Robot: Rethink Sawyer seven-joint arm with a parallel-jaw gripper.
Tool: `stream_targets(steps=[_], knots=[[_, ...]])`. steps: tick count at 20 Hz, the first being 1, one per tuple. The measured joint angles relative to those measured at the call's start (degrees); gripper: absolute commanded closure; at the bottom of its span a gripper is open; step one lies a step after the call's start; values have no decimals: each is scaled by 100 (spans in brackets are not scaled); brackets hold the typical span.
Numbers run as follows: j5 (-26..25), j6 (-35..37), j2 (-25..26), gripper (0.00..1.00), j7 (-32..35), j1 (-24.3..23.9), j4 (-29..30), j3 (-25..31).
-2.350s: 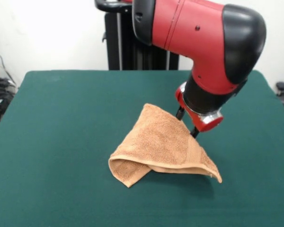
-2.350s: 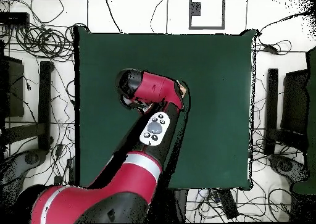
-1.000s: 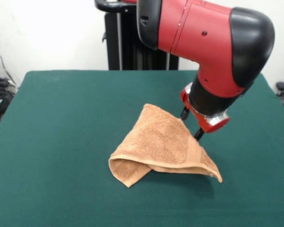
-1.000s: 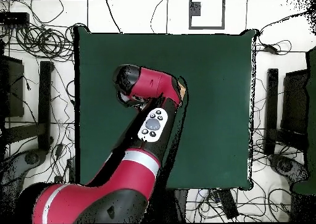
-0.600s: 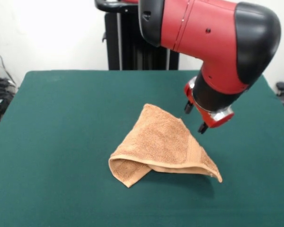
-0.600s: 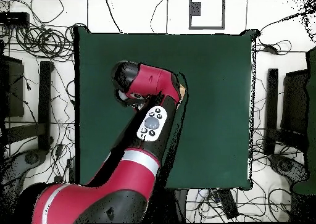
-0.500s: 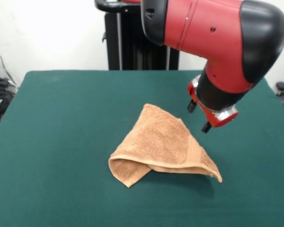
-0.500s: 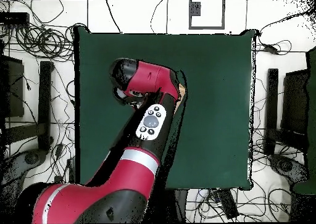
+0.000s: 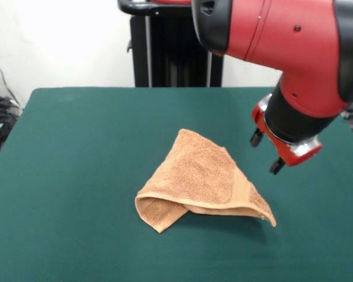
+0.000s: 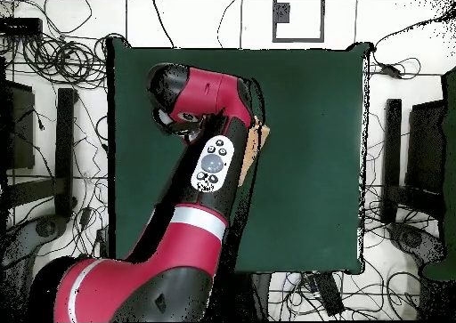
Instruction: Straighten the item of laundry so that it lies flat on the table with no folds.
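Orange-tan towel [image 9: 200,179] — folded triangle, mid-table [image 9: 76,164]

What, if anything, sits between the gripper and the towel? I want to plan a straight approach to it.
Nothing visible does. In the front view the gripper hangs open above bare table, off to one side of the folded towel, with only air and green cloth between them. The overhead view hides most of the towel under the arm.

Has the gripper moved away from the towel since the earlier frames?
Yes. The gripper has drawn off rightward in the front view, clear of the folded towel, which stayed put.
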Motion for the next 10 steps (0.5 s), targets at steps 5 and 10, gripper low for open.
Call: stream_targets(steps=[5,10], knots=[[76,225,203,0,247,-146,-526,-24],[88,286,322,0,345,-279,-791,-26]])
